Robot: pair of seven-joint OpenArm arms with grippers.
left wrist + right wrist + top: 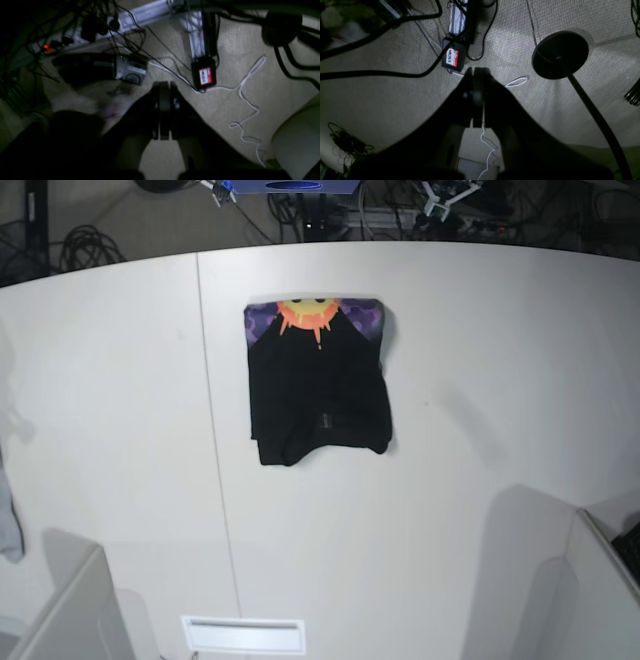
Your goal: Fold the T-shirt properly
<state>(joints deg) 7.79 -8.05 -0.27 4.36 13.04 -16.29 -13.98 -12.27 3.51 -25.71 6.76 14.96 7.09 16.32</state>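
On white counter [450,380]: folded black cloth T-shirt [318,390], sun print at far edge | left gripper [164,86] jaws clenched, empty | right gripper [474,72] likewise, above carpet

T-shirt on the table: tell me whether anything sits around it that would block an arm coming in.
Nothing visible does. The T-shirt lies folded on the white table with bare tabletop on every side. Neither gripper is over the table; both wrist cameras look down at carpet and cables.
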